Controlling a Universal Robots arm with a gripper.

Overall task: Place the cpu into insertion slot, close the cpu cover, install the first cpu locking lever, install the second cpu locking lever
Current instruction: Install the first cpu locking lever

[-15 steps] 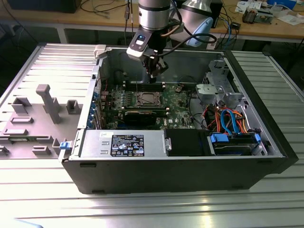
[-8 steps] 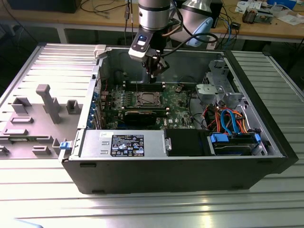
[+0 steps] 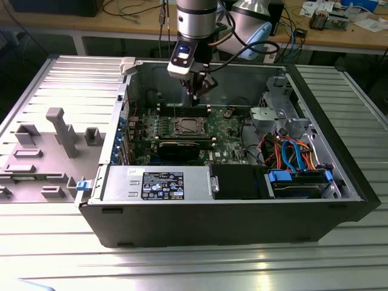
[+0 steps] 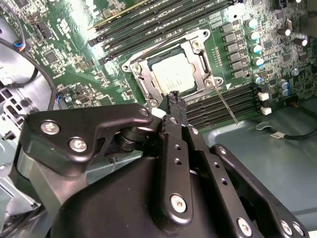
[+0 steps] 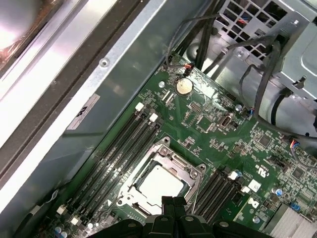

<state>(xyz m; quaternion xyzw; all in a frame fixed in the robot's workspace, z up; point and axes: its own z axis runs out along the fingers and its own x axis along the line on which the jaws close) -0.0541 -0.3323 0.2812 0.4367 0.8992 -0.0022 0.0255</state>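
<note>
The cpu (image 4: 173, 77), a dull silver square, lies flat in the insertion slot on the green board, also visible in the first wrist view (image 5: 158, 184) and the exterior view (image 3: 185, 126). The cpu cover (image 4: 142, 83), a silver frame, lies down around the chip, and its window shows the metal top. One thin locking lever (image 4: 227, 105) sticks out from a corner of the socket, unlatched. My gripper (image 4: 174, 97) hangs above the socket's edge, shut with nothing between its fingers, and is seen from outside (image 3: 197, 92) over the board's far side.
Long black memory slots (image 4: 148, 22) flank the socket on both sides. The open computer case (image 3: 242, 209) encloses the board, with a drive cage and orange and blue cables (image 3: 291, 151) at the exterior view's right. A grey fixture plate (image 3: 48, 145) lies at its left.
</note>
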